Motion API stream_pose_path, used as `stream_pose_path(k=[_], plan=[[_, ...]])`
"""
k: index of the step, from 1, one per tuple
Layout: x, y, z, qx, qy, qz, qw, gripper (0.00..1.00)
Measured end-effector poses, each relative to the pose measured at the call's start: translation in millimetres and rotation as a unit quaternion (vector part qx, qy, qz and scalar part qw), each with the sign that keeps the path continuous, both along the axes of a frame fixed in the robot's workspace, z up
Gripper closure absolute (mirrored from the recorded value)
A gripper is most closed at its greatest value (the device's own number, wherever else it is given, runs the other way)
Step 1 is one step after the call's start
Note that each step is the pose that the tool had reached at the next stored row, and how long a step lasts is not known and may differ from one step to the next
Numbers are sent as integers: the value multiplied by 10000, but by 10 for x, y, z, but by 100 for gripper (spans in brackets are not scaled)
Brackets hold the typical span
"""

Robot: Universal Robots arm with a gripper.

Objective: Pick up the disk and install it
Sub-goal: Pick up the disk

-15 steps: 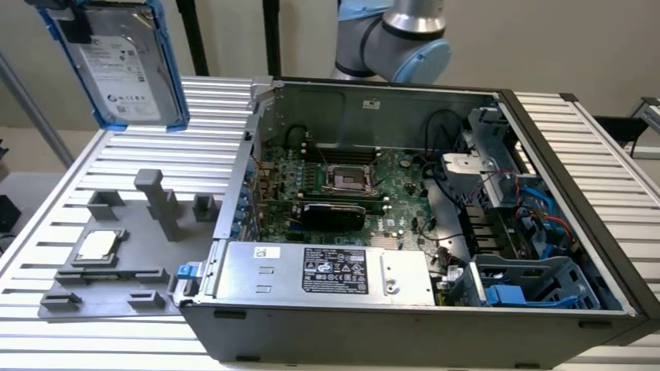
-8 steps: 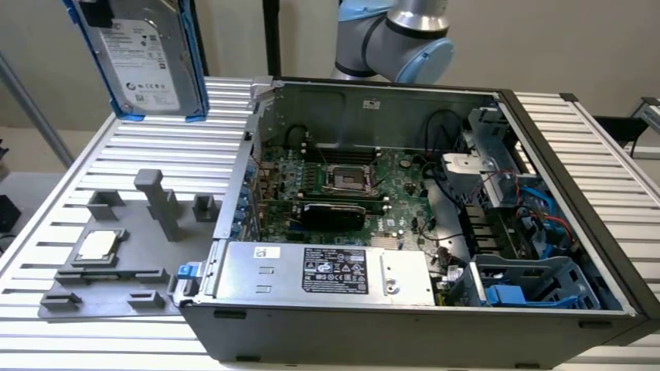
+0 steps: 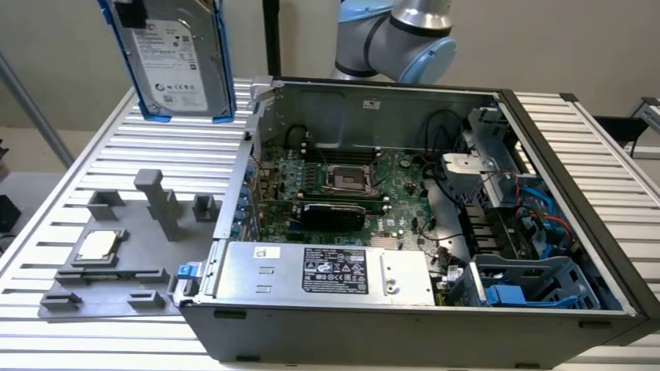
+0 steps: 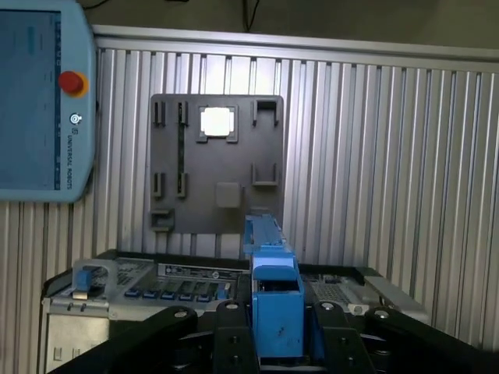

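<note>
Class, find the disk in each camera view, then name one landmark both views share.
Exterior view: the disk hangs upright at the exterior view's upper left, above the table.
Wrist view: the disk shows edge-on, clamped in the hand.
Shared landmark: the grey tray holding the silver chip.

Disk (image 3: pixel 175 58): smooth silver-grey metal casing, faintly glossy, with a white paper label; its side rails are blue plastic with a satin finish. Gripper (image 4: pixel 277 343): matt black fingers (image 4: pixel 234 343). Tabletop (image 3: pixel 124 147): ribbed aluminium slats, pale and brushed. Fixture plate (image 3: pixel 103 297): matt grey plastic, carrying a chip (image 3: pixel 96 246) with a bright metal lid. Computer case (image 3: pixel 413 336): dark matt outer shell, bare steel within. Power-supply box (image 3: pixel 247 274): dull sheet metal with a black printed label.
</note>
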State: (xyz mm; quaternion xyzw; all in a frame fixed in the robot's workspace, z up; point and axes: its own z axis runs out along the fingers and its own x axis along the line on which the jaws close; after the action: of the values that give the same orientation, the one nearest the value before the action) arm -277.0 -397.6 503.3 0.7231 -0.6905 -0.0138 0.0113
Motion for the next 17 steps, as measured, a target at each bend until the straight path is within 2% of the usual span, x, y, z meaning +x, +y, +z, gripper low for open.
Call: stream_pose_path(k=[17], plan=[[771,-74,1,75,8,0,10000,67]])
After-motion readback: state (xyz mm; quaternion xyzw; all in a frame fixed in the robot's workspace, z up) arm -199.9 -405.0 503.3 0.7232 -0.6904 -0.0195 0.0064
